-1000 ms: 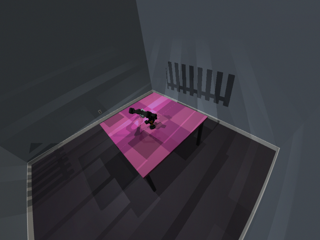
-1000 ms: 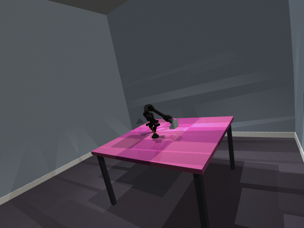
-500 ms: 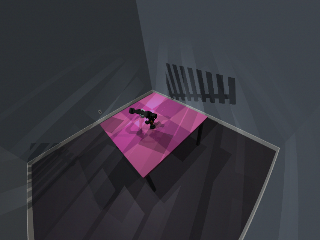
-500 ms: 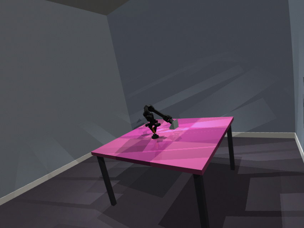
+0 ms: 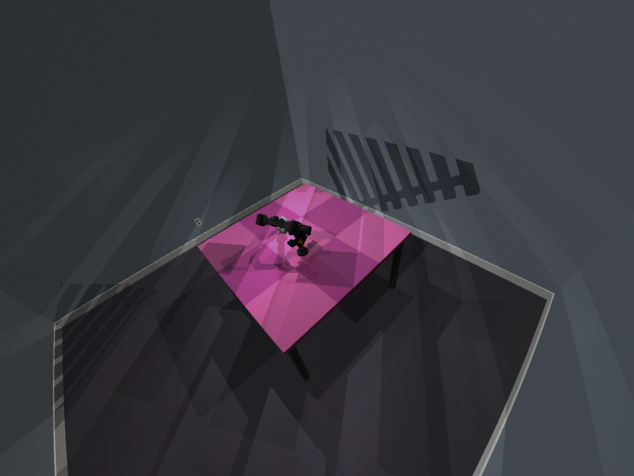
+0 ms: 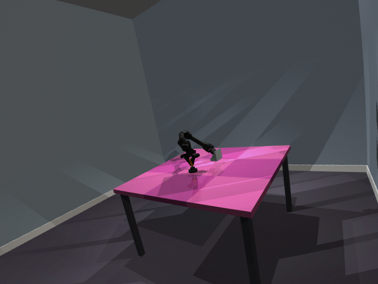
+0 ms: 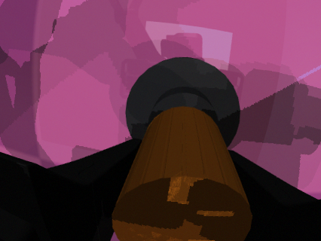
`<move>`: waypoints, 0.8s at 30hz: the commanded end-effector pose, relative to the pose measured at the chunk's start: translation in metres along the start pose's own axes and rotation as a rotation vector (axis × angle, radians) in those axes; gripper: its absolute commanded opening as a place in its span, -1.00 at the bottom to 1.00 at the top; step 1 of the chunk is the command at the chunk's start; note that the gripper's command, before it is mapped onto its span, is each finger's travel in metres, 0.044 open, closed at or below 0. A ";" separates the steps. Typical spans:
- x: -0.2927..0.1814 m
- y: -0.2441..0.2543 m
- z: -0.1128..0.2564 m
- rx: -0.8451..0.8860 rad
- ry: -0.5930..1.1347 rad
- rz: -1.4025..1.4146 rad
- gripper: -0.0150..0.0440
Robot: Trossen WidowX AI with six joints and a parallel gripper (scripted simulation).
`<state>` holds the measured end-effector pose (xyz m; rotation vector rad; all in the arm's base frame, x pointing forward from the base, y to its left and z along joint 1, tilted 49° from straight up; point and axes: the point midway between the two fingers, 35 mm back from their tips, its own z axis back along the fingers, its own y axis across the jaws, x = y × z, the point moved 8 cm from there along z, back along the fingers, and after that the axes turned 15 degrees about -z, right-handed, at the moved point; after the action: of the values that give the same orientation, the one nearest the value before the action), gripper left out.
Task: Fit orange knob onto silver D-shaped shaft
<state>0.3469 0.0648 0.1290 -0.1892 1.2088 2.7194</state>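
Observation:
The orange knob (image 5: 301, 242) (image 6: 190, 162) (image 7: 184, 147) is a ribbed cylinder, held between the two black fingers of my gripper (image 5: 300, 243) (image 6: 191, 163) (image 7: 182, 154). The gripper is shut on it. The round dark pedestal (image 5: 302, 251) (image 6: 192, 171) (image 7: 182, 73) stands on the table directly below the knob. In the wrist view the knob's lower end covers the pedestal's centre. The silver shaft, the hole under the knob and both flat sides are hidden. I cannot tell whether the knob touches the shaft or the pedestal.
The pink table (image 5: 307, 312) (image 6: 219, 195) carries the arm and the pedestal. A grey wedge-shaped block (image 5: 282, 224) (image 6: 216, 155) is at the arm's base. Patchy shadows and reflections cross the table top.

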 end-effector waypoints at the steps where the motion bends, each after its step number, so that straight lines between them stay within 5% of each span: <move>1: 0.001 0.001 0.002 0.000 0.004 0.005 -0.49; 24: 0.001 0.001 -0.002 0.000 0.004 0.005 -0.49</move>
<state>0.3445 0.0635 0.1276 -0.1892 1.2087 2.7234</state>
